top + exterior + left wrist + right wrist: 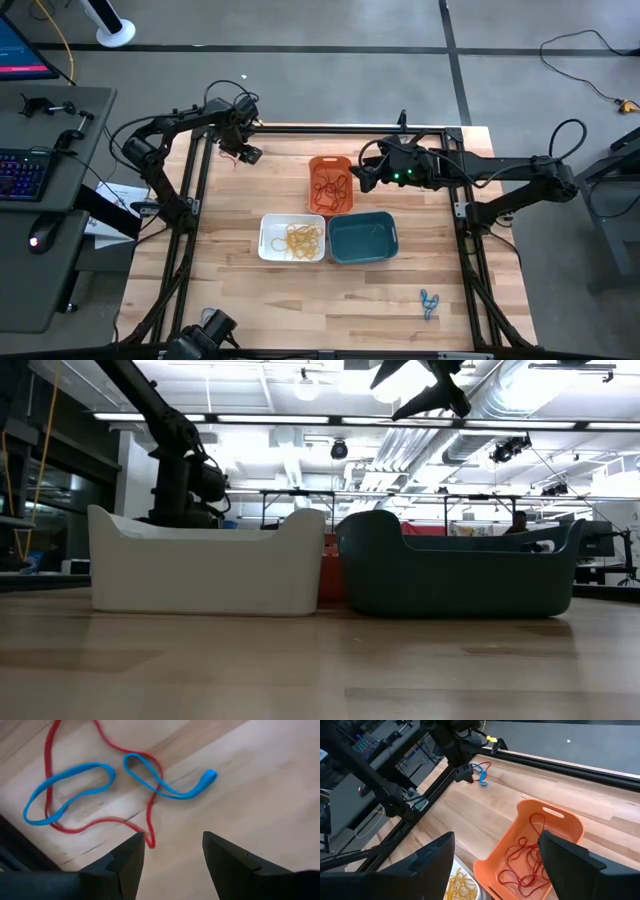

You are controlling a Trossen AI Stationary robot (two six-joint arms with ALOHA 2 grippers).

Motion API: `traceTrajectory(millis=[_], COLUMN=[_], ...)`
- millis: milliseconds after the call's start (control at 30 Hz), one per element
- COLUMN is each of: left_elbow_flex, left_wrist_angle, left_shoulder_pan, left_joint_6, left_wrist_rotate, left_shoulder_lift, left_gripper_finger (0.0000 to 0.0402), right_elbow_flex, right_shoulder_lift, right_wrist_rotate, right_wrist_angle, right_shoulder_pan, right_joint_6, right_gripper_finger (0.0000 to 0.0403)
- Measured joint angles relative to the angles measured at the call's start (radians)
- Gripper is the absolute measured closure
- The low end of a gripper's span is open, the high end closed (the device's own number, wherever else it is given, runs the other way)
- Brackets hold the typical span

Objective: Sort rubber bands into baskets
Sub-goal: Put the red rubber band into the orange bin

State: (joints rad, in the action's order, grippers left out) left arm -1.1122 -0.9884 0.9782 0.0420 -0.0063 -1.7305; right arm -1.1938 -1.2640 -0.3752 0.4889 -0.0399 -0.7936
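Nearest us, a few blue rubber bands [429,303] are lying loose on the table [240,300], right of centre and well apart from everything, waiting to be sorted. Moving back, we are seeing the white basket [268,245] holding yellow bands [302,238] and the teal basket [362,238] just beside it, looking empty. Behind them the orange basket [316,163] is carrying red bands [330,187]. Our right gripper [364,176] is hovering at that basket's right edge, fingers spread wide and carrying nothing, probably done there. Farthest off, at the far left, our left gripper [172,851] is hanging low, fingers apart and empty, over a red band [48,765] tangled with two blue bands [70,790], lined up, we judge, for a pick.
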Motion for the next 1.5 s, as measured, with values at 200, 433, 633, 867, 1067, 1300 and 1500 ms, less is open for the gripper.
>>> traceTrajectory(millis=[200,433,633,867,1067,1300,1500], left_elbow_flex=[0.001,-0.001,-0.001,0.000,0.000,0.000,0.000], left_wrist_angle=[-0.029,-0.006,0.006,0.012,0.023,0.044,0.035], left_shoulder_pan=[0.018,0.007,0.005,0.005,-0.007,-0.031,-0.044], left_joint_6=[0.050,0.068,0.068,0.035,0.002,0.002,-0.003], left_wrist_rotate=[-0.001,-0.020,-0.050,-0.063,-0.079,-0.103,-0.115], left_shoulder_lift=[-0.087,-0.142,-0.142,-0.141,-0.141,-0.141,-0.140], left_gripper_finger=[0.0208,0.0208,0.0222,0.0251,0.0273,0.0373,0.0401], right_elbow_flex=[0.000,0.000,0.000,0.000,0.000,0.000,0.000], right_shoulder_lift=[0.000,0.000,0.000,0.000,0.000,0.000,0.000], right_wrist_rotate=[0.000,0.000,0.001,0.005,0.005,0.005,0.004], right_wrist_angle=[0.000,0.000,0.000,0.000,0.000,0.000,0.000], right_shoulder_pan=[0.000,0.001,0.001,0.001,0.001,0.001,0.001], right_joint_6=[0.007,0.008,0.028,0.061,0.073,0.080,0.094], right_gripper_finger=[0.0128,0.0128,0.0128,0.0128,0.0128,0.0128,0.0128])
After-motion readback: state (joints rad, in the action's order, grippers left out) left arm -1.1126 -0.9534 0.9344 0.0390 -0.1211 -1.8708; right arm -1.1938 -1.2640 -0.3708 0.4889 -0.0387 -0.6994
